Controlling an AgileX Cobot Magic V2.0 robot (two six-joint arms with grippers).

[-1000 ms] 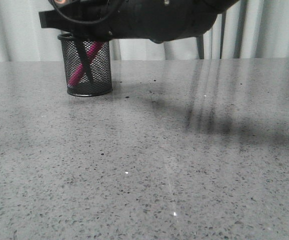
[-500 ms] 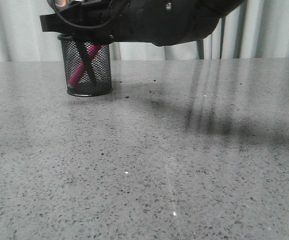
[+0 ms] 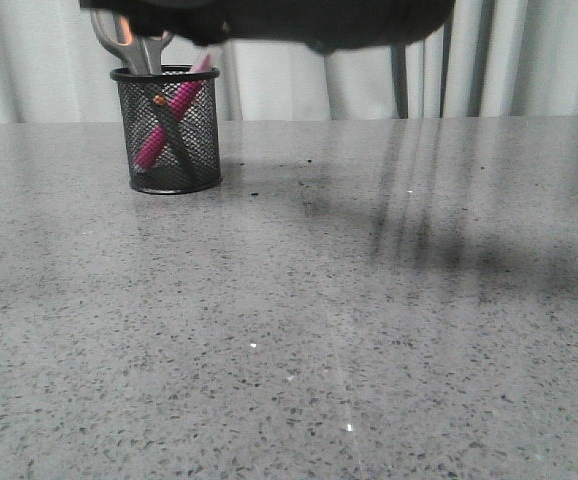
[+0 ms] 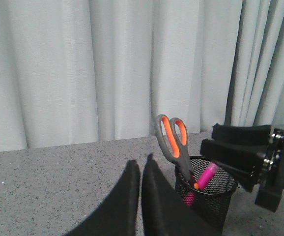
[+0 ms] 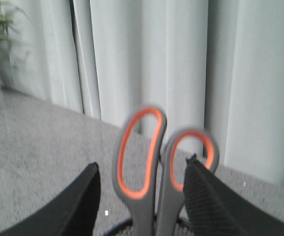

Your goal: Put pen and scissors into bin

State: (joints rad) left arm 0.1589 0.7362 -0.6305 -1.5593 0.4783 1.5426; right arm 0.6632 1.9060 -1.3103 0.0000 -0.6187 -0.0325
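The black mesh bin [image 3: 195, 160] stands on the table at the far left. The pink pen [image 3: 172, 112] leans inside it. The scissors [image 3: 129, 40] stand in it blades down, with the grey-and-orange handles above the rim. My right gripper [image 5: 143, 169] is open just above the bin, a finger on each side of the scissors' handles [image 5: 142, 157], with a clear gap on one side. My right arm [image 3: 299, 18] crosses the top of the front view. My left gripper [image 4: 141, 164] is shut and empty, close beside the bin [image 4: 215, 201], scissors [image 4: 173, 142] and pen [image 4: 207, 176].
The grey speckled table [image 3: 369, 330] reaches forward and to the right of the bin. Pale curtains [image 3: 529, 60] hang behind the table's far edge. A dark upright shadow falls on the curtains.
My right arm has risen from the bin's rim. The scissors' handles, hidden behind the gripper before, now show above the bin, and the scissors stay in it.
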